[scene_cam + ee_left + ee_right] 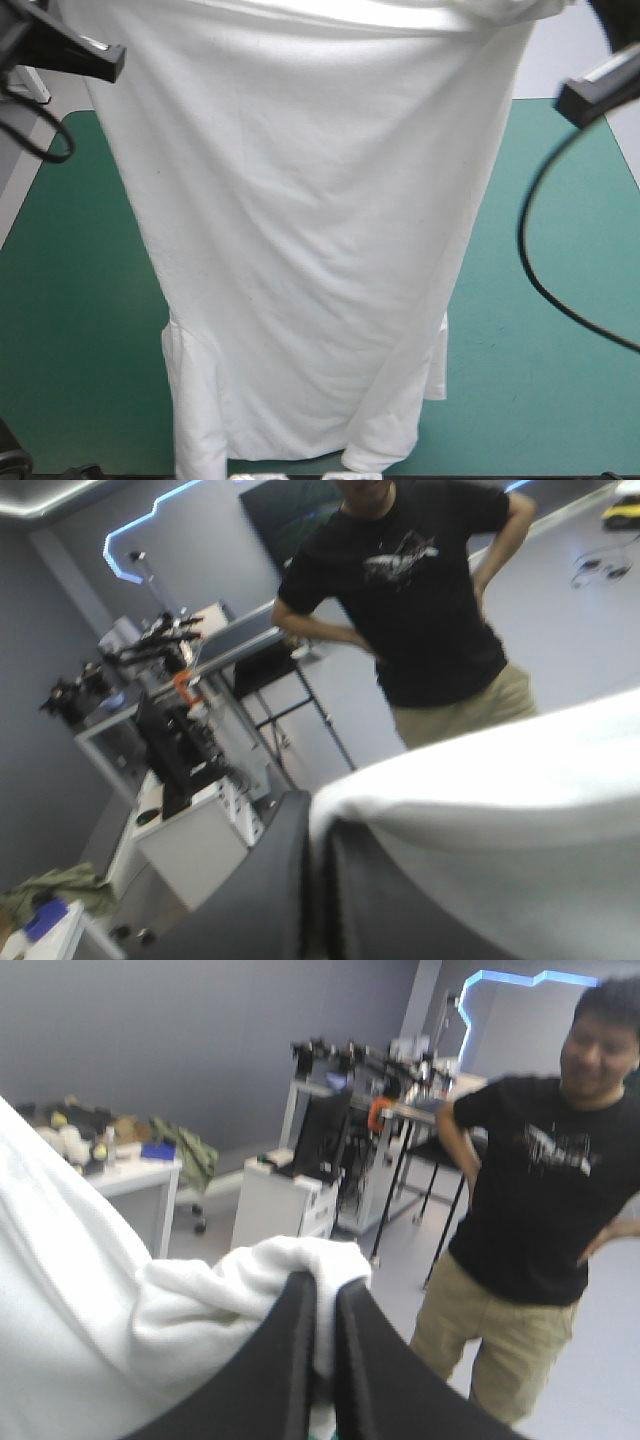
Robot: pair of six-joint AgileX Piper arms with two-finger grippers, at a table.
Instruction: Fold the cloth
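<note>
On the left, the left gripper (318,822), with two broad, black, fin-shaped fingers, is seen pressed all but together in one arch, and a thin edge of the white, short-sleeved fabric T-shirt (500,810) is pinched between them. The arm is raised well above the table.

Across the middle, the T-shirt (300,230) is held up as one wide hanging sheet, stretched between the two arms at its upper edge and narrowing downward. Its two short sleeves (185,375) are seen low down, toward the table's near edge. The teal-green table cover (70,300) is exposed on either side. Whether the lower end rests on the cover or hangs clear cannot be told.

On the right, the right gripper (325,1288), of the same black fin-shaped build, is likewise closed to a narrow slit, with a bunched corner of the T-shirt (250,1280) clamped in it.

The main risk is judged to be a slipped grip: only a small margin of cloth is held on each side, and a sudden pull apart could free a corner. If the arms were lowered unevenly, the sheet could be laid skewed. The sleeves could also be trapped underneath, or the low end dragged over the near edge.
</note>
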